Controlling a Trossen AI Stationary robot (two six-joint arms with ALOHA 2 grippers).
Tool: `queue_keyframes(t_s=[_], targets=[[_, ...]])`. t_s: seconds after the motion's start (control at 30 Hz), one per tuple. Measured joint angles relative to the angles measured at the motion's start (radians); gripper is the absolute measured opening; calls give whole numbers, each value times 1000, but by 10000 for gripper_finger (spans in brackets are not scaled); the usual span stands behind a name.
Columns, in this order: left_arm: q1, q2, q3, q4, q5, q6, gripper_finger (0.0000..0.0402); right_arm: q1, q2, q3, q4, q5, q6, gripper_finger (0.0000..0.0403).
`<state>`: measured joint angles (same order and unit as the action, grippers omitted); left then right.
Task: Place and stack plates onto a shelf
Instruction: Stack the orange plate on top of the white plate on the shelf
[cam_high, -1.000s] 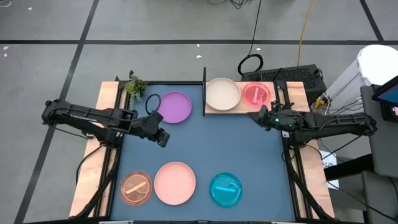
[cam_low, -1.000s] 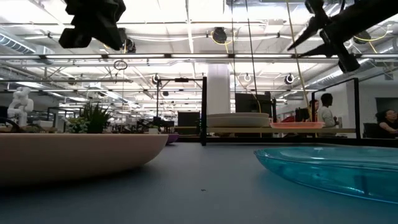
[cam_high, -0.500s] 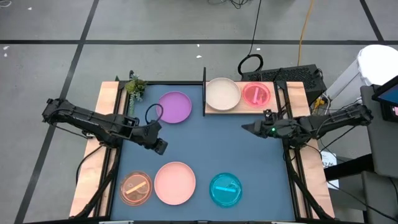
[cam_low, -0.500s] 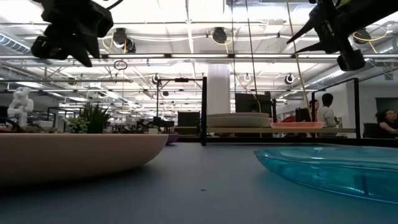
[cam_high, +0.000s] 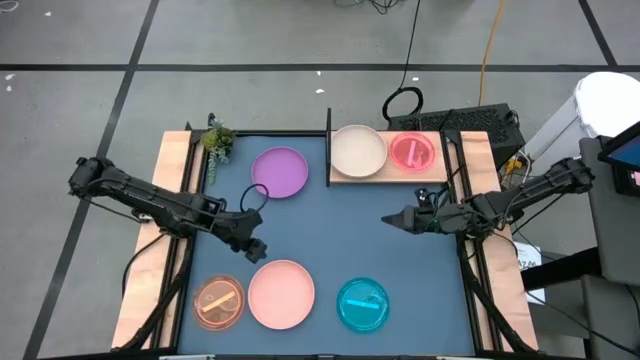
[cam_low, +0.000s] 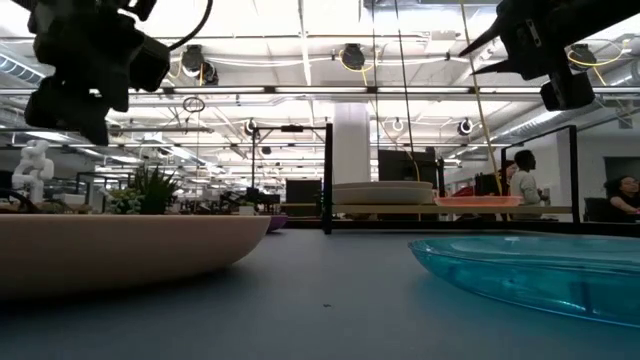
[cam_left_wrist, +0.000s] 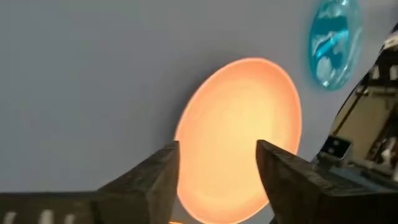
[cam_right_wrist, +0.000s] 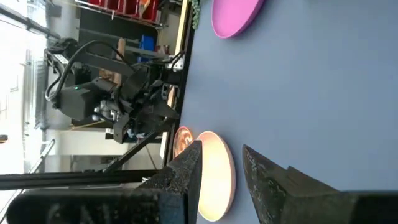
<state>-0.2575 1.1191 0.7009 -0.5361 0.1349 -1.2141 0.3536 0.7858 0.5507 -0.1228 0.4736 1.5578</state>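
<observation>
On the blue mat lie a purple plate, a pink plate, an orange dish and a cyan dish. A cream plate and a magenta dish rest side by side on the wooden shelf, right of its black upright panel. My left gripper hangs open above the mat, just beyond the pink plate's far left rim. My right gripper hangs open over the mat's right half, pointing toward the table's left, with nothing between its fingers.
A small potted plant stands at the mat's far left corner. Black frame rails run along the mat's sides. A loose cable loop lies on the floor behind the shelf. People stand in the room beyond the table.
My left gripper has gone from beside the purple plate toward the table's near edge, ending just short of the pink plate. My right gripper has drawn away from the shelf, toward the near edge and the table's middle. No plate has moved.
</observation>
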Motion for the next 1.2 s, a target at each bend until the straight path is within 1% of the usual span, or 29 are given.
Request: queue_keyframes(t_s=[0.13, 0.27, 0.43, 0.67, 0.77, 0.97, 1.1, 1.2], targets=[[-16, 0, -8, 11, -3, 69, 242, 9, 1, 0, 9, 2, 2, 100], [-23, 28, -7, 13, -26, 162, 246, 9, 0, 0, 34, 2, -8, 100], [-28, 98, -7, 18, -30, 276, 246, 9, 0, 0, 45, 2, -14, 100], [-34, 196, -7, 79, -30, 342, 246, 9, 0, 0, 46, 0, -15, 100], [-37, 246, -7, 127, -31, 349, 246, 9, 0, 0, 46, -2, -15, 100], [-42, 314, -7, 165, -38, 354, 246, 9, 0, 0, 48, -6, -6, 100], [-56, 365, -6, 229, -37, 376, 246, 9, 0, 0, 48, -5, -7, 100], [-72, 406, -6, 264, -28, 378, 237, 9, 0, 0, 48, -5, -21, 100]])
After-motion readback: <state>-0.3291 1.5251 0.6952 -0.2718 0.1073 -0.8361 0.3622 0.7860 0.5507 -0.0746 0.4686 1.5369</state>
